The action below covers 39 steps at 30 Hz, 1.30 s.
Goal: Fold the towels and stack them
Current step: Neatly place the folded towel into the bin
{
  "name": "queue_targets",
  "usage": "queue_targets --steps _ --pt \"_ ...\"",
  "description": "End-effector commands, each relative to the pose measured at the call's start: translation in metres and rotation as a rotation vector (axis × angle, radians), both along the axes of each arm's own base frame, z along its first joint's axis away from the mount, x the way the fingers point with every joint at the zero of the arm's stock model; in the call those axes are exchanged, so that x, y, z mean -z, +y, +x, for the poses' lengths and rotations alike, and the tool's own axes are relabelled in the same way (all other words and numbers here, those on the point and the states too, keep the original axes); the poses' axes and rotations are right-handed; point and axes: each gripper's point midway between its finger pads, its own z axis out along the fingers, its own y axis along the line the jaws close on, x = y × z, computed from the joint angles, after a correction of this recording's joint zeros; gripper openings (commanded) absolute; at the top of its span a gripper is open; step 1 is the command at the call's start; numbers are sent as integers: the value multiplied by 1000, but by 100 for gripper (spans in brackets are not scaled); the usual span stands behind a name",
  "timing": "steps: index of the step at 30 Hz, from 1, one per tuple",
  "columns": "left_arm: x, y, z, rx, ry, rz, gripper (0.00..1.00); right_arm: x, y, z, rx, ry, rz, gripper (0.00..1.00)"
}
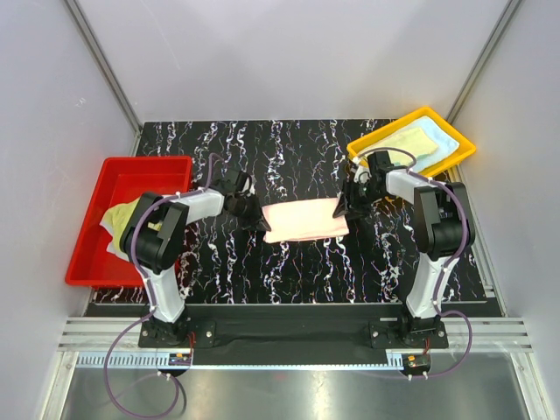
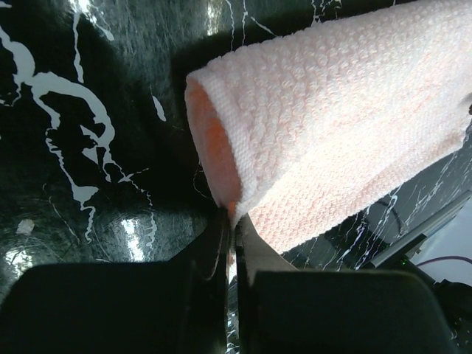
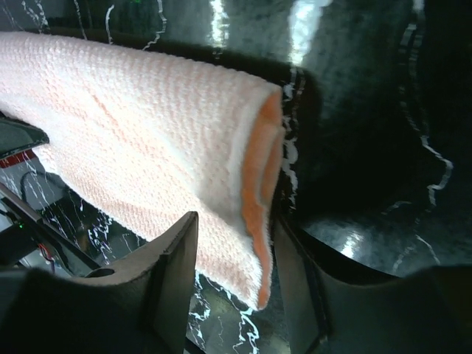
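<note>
A folded peach-pink towel lies in the middle of the black marbled table. My left gripper is at its left end. In the left wrist view that gripper is shut on the towel's near corner, which is lifted a little. My right gripper is at the towel's right end. In the right wrist view it stands open, and the towel's folded edge hangs loose between the spread fingers. More towels, pale yellow-green and light blue, lie in the yellow tray.
The yellow tray sits at the back right corner, just behind my right arm. A red tray stands at the left edge with a yellow-green towel in it. White walls enclose the table.
</note>
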Motion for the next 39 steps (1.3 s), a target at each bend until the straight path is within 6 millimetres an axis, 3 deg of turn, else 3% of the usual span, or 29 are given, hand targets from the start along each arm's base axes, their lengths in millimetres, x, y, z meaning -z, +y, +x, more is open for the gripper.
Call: queue_targets --steps 1,12,16,17,19,22,23,28,29,33,39 --pt "25 17 -18 -1 54 76 0 14 9 -7 -77 5 -37 52" --pt "27 26 -25 -39 64 69 0 25 10 -19 -71 41 -73 32" --pt "27 28 -28 -47 69 70 0 25 17 -21 -74 31 -41 15" --pt "26 29 -29 -54 70 70 0 24 17 -19 -72 23 -39 3" --pt "23 29 -30 -62 70 70 0 17 14 -14 -74 -7 -56 0" --pt "7 31 -26 -78 50 63 9 -3 10 -1 -93 -68 -93 0" --pt "-5 31 -22 -79 21 54 24 -9 8 3 -111 -89 -106 0" --pt "-53 46 -1 -82 -52 87 37 -26 -12 16 -158 -121 -242 0" --pt "-73 48 8 -78 -108 83 39 -26 -17 18 -179 -128 -272 0" --pt "-115 62 15 -65 -213 92 42 -42 -50 31 -205 -156 -467 0" --pt "-129 71 10 -32 -254 85 42 -83 -77 58 -228 -254 -607 0"
